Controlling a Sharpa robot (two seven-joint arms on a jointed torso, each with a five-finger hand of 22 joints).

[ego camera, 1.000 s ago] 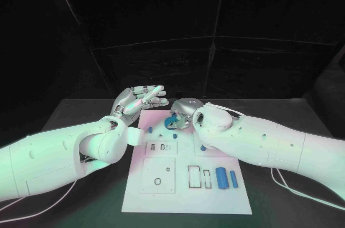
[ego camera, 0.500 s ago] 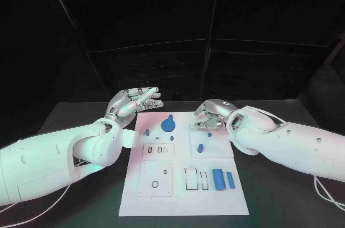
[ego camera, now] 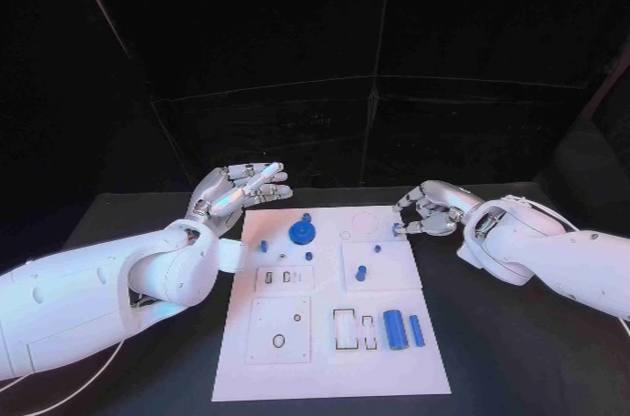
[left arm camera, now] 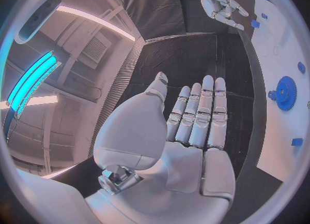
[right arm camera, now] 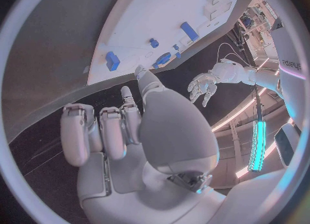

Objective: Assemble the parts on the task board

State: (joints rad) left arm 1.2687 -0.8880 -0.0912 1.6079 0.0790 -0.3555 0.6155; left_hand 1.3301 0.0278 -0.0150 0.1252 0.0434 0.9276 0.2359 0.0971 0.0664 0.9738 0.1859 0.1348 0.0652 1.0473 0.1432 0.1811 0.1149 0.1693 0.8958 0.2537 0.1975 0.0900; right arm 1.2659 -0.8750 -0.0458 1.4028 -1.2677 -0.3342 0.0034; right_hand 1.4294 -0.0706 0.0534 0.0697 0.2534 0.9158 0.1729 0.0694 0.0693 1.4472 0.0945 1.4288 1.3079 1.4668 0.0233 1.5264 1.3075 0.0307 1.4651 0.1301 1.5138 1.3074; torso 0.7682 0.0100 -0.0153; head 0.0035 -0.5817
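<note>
From my remote station I logged the left hand [ego camera: 240, 190] raised off the far-left corner of the task board [ego camera: 331, 361], fingers straight and apart, holding nothing, presumably parked clear of the work. On the board the blue gear [ego camera: 303, 232] sat at the far end with small pegs [ego camera: 361, 272] just nearer, two blue cylinders [ego camera: 401, 329] lying near-right beside empty slots, awaiting fitting, I judged. The right hand [ego camera: 431, 214] hung at the board's far-right edge, fingers curled inward; whether it pinched a small part, I could not tell.
</note>
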